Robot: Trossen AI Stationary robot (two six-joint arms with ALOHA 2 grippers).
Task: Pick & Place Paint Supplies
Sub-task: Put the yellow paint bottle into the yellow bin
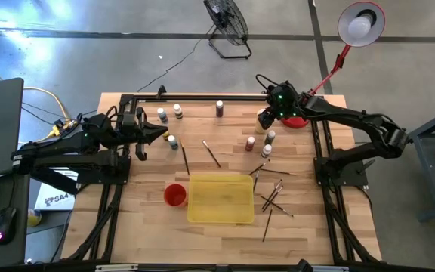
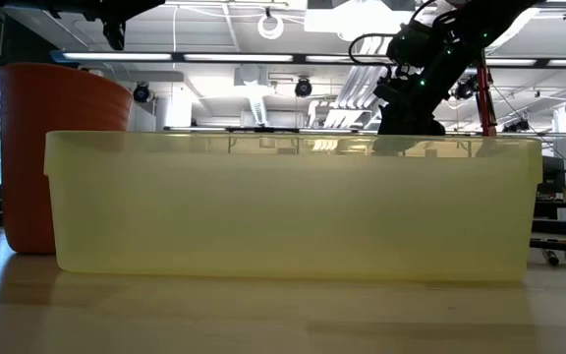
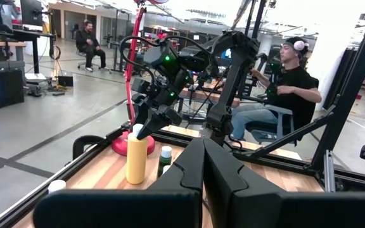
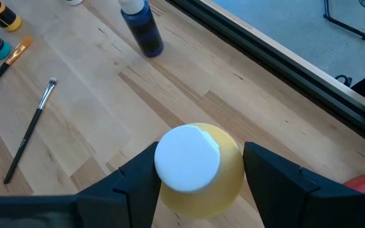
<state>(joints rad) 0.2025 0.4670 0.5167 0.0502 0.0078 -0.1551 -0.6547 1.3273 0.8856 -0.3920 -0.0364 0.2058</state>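
A larger yellow bottle with a white cap stands upright on its base near the table's far right corner. My right gripper is open and tilted down over it, one finger on each side of the bottle's top. Several small paint bottles stand about the table's far half. Thin paintbrushes lie flat on the wood, most of them right of the tray. My left gripper hangs shut above the table's left side, holding nothing. My right gripper comes at the yellow bottle slanting down from the table's right. Its fingers flank the cap and shoulder. Whether they touch the bottle I cannot tell. The bottle stands upright on the table.
The flat yellow tray lies near the front middle with the red cup at its left. A red lamp base sits just right of the yellow bottle. A blue bottle stands and a brush lies to its left. A person sits past the table.
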